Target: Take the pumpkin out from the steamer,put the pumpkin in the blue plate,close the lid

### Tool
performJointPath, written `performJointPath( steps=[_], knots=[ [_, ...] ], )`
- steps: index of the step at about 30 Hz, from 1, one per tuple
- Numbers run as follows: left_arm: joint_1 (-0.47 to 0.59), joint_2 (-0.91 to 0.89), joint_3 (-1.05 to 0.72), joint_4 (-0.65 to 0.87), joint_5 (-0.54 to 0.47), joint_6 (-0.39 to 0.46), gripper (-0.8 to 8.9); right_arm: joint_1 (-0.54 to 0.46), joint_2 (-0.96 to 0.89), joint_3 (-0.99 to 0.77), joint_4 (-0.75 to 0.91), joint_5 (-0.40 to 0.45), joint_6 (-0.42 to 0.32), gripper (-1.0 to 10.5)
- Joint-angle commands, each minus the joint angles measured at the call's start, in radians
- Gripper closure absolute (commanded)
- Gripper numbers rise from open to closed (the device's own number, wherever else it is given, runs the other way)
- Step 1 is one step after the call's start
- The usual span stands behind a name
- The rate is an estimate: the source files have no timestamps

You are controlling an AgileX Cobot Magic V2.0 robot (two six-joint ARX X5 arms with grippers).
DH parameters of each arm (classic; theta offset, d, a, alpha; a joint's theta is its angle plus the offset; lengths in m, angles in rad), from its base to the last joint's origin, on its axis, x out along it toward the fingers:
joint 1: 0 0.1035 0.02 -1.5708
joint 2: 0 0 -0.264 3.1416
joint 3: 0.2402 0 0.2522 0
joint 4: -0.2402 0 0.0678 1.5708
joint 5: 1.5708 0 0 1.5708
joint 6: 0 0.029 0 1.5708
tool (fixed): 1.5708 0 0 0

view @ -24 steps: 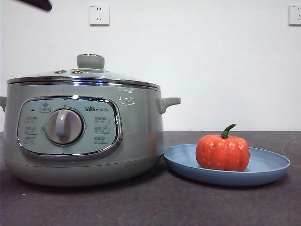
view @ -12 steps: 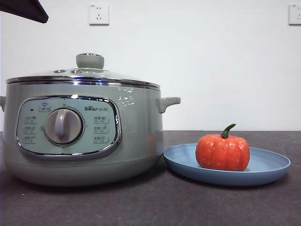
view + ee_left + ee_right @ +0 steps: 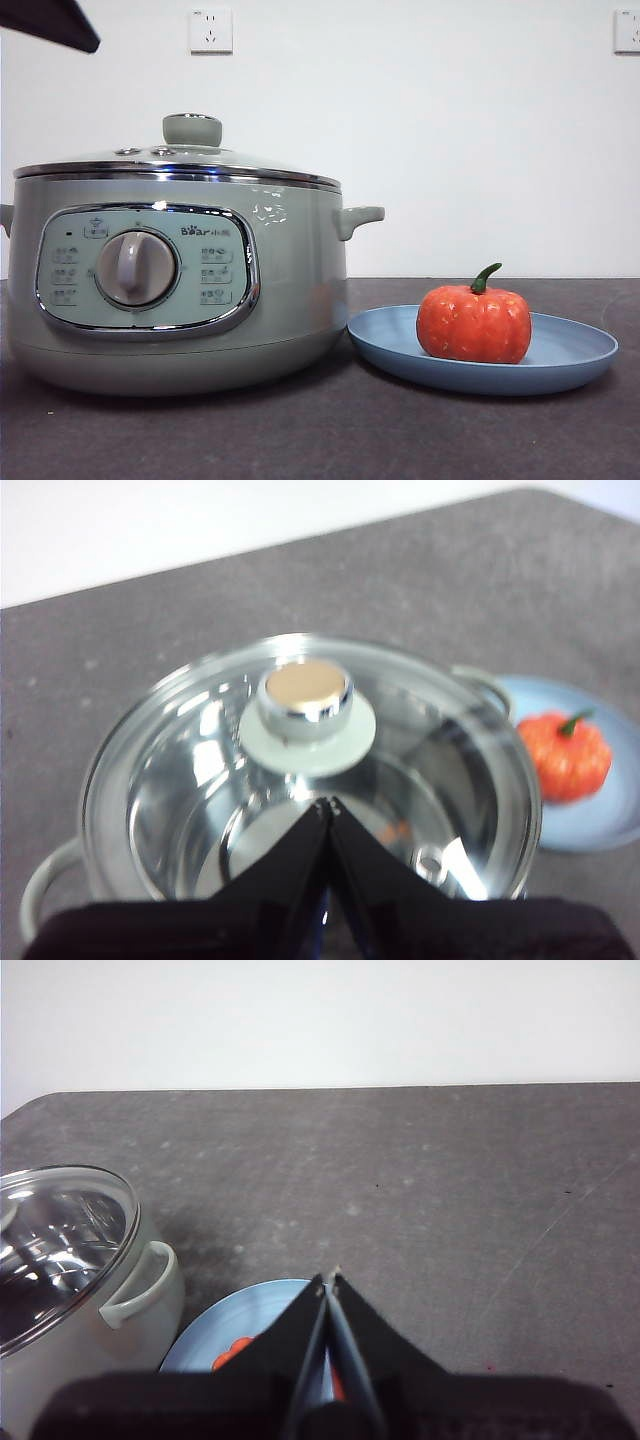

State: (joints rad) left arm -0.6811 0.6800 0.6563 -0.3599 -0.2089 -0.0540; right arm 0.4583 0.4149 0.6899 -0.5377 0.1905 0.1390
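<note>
"Bear" is printed in dark letters on the steamer [image 3: 180, 290] control panel [image 3: 145, 268], just right of and above the grey dial [image 3: 136, 268], w/ a few small characters after it too small to read. Small icon labels sit in columns either side of the dial; unreadable. Faint pale markings on the pot wall right of the panel, also unreadable. Two white wall sockets [image 3: 210, 30] on the wall behind.

Steamer: pale sage green, chrome rim, chrome frame round the panel, small side handle [image 3: 358, 218] toward the plate. Lid [image 3: 180, 160] is on, seated on the rim; domed glass, chrome band, stubby green knob [image 3: 192, 129] w/ a tan top in the left wrist view.

Pumpkin [image 3: 474, 323]: orange-red, shallow ribs, pale speckles, curved green stem. It sits upright in the blue plate [image 3: 570, 360], which lies on the dark table [image 3: 320, 440] just beside the steamer, rim nearly under the pot's side handle.

Left gripper [image 3: 327, 804]: fingers pressed together, holding nothing. Its tips hang over the lid, just short of the knob, apart from it; pumpkin and plate lie well off to one side of the fingers.

Right gripper [image 3: 330, 1278]: fingers also shut tight, empty. Plate and pumpkin lie below the fingers, mostly hidden by them; steamer off to one side.

Front view: only one black arm tip [image 3: 55, 22] at the top corner, above the pot.
</note>
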Motion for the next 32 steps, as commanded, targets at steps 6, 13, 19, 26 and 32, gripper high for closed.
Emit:
performJointPath(
  steps=[6,13,19,26,32],
  knots=[
    [0.247,-0.335,-0.149,-0.021,0.029,0.074,8.17,0.001,-0.001,-0.004,0.003,0.000,0.010,9.5],
    [0.492,-0.592,-0.420,0.120,0.108,0.069,8.17,0.001,-0.001,-0.004,0.003,0.000,0.010,9.5],
    [0.564,-0.678,-0.574,0.145,0.111,0.010,8.17,0.001,-0.001,-0.004,0.003,0.000,0.010,9.5],
    [0.578,-0.678,-0.654,0.178,0.112,-0.025,8.17,0.001,-0.001,-0.004,-0.012,0.000,0.009,9.5],
    [0.578,-0.678,-0.654,0.184,0.111,-0.026,8.17,0.001,-0.001,-0.004,-0.039,0.000,0.010,9.5]
  ],
)
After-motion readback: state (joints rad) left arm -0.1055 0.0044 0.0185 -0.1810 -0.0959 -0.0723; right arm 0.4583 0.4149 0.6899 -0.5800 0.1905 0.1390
